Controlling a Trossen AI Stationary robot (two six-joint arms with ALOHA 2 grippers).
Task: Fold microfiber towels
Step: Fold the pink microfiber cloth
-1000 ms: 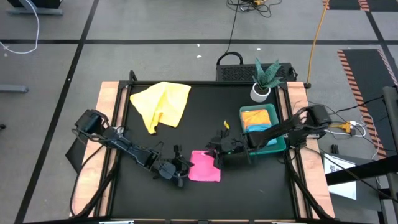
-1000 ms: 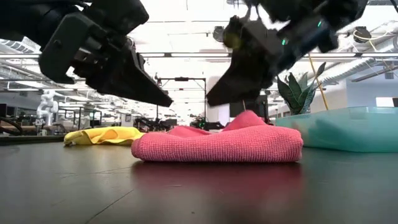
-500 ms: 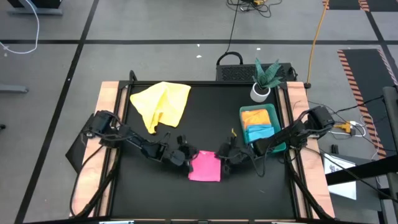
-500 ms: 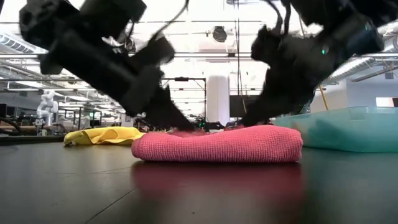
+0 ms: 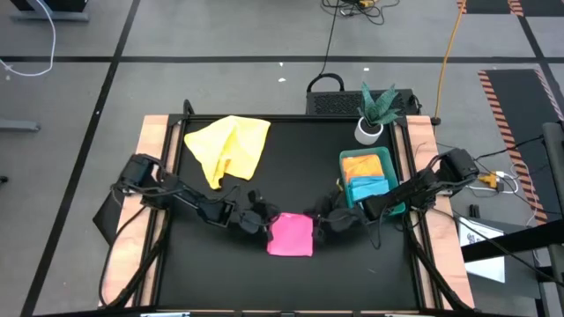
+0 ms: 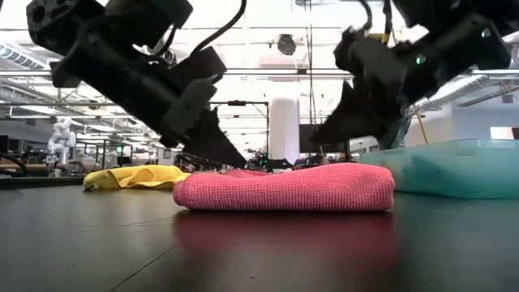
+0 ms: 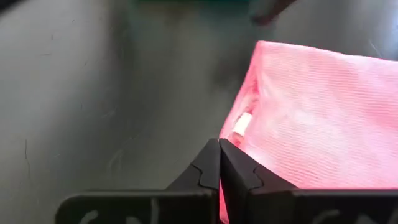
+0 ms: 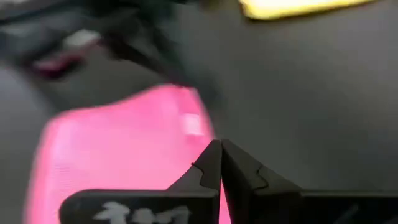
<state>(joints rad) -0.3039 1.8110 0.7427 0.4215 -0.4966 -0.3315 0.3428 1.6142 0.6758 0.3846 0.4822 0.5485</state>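
Note:
A folded pink towel lies flat near the table's middle front and also shows in the low view. My left gripper is shut at the towel's far left corner. My right gripper is shut at its far right corner. A crumpled yellow towel lies at the far left. An orange towel and a light blue towel lie folded in the green tray. My left gripper sets its shut fingertips on the pink towel's far left corner, beside the white label, slanting down from the table's left. The towel lies flat on the table. I see no cloth caught between the fingers. My right gripper holds its shut fingertips just above the pink towel's far right corner, slanting down from the table's right. The towel stays flat under them. No cloth shows between the fingers.
The green tray stands at the right, close behind my right arm. A potted plant stands at the far right corner. Bare black tabletop lies between the pink towel and the yellow one, and along the front edge.
My left gripper has gone from beside the pink towel's left side toward the far edge, and has come down at the towel's far left corner. My right gripper has come to just above the far right corner. The hump on the towel's top has been flattened.

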